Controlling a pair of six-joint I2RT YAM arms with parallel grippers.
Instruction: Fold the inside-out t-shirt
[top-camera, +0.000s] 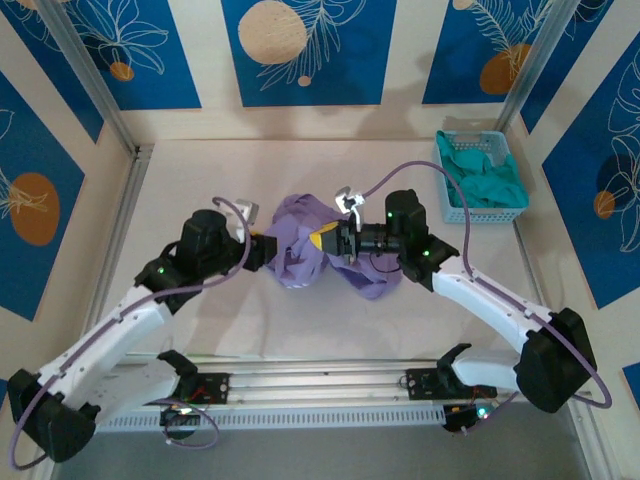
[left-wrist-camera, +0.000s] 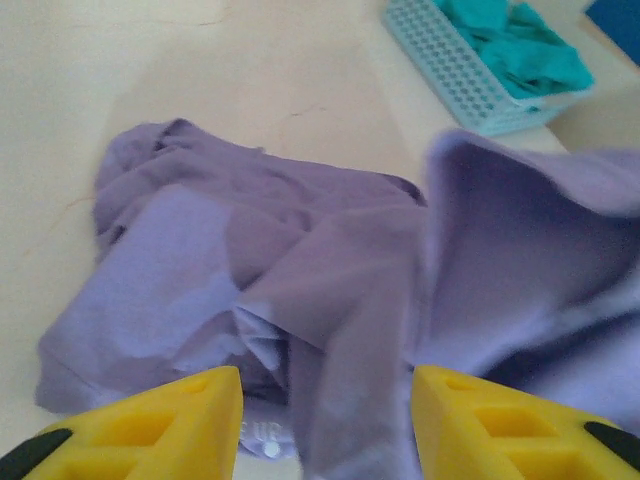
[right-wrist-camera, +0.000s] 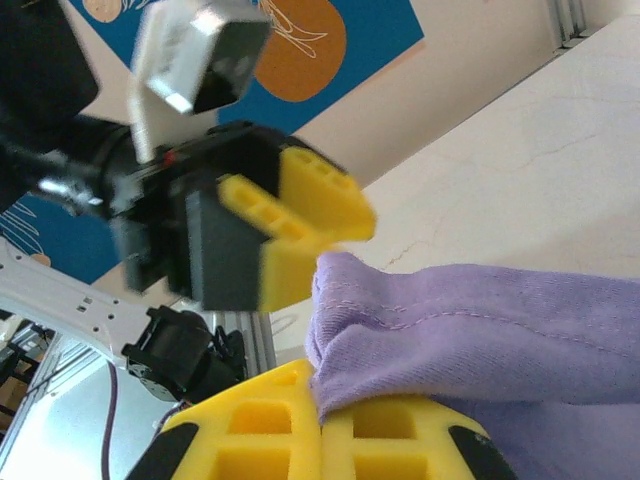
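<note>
Cream bench (top-camera: 200, 180) carries the crumpled inside-out t-shirt (top-camera: 300, 245), bunched between both claws, held by the right one. Your right claw (right-wrist-camera: 320, 390) is clamped on a shirt fold. Your left claw (left-wrist-camera: 325, 385) stands parted, cloth directly ahead, nothing yet between its jaws.

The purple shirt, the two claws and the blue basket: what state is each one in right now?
t-shirt: crumpled in a heap on the table, not folded, one edge lifted.
left gripper: open, shirt fabric ahead of its fingers.
right gripper: shut on the t-shirt's edge.
basket: upright at the far right, filled.
teal garment: bunched inside the basket.
</note>
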